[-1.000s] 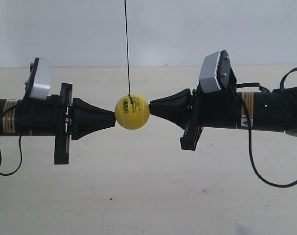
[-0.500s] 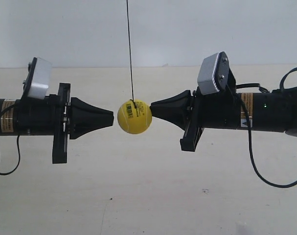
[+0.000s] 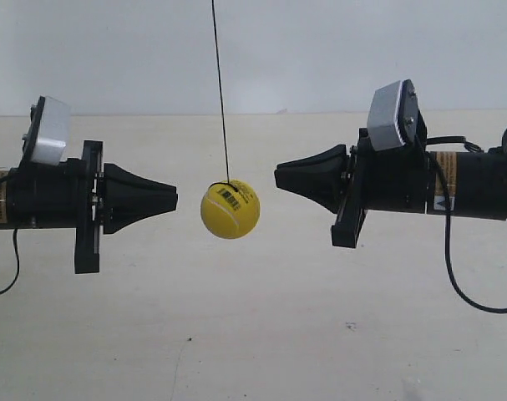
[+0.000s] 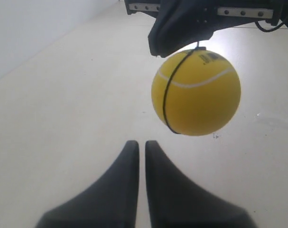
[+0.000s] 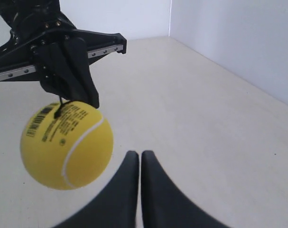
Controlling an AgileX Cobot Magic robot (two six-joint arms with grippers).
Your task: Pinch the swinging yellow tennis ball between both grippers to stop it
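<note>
The yellow tennis ball (image 3: 230, 210) hangs free on its thin black string (image 3: 220, 92), barcode label on top. My left gripper (image 3: 174, 200), on the arm at the exterior view's left, is shut, its tip a small gap short of the ball. My right gripper (image 3: 278, 175) is shut too, a little closer and slightly above ball height. In the left wrist view the ball (image 4: 196, 92) shows its black band and white seam beyond my shut left gripper (image 4: 138, 142). The right wrist view has the ball (image 5: 67, 145) off to one side of my shut right gripper (image 5: 135, 153).
A pale tabletop (image 3: 253, 334) lies under the ball, with a white wall (image 3: 320, 50) behind. Black cables hang from both arms, one looping low at the exterior view's right (image 3: 470, 292). Each wrist view shows the opposite gripper behind the ball (image 4: 181, 28) (image 5: 68, 66).
Earlier both tips touched the ball from either side. Both arms have since drawn back outward, and the ball now hangs free between them, slightly lower.
</note>
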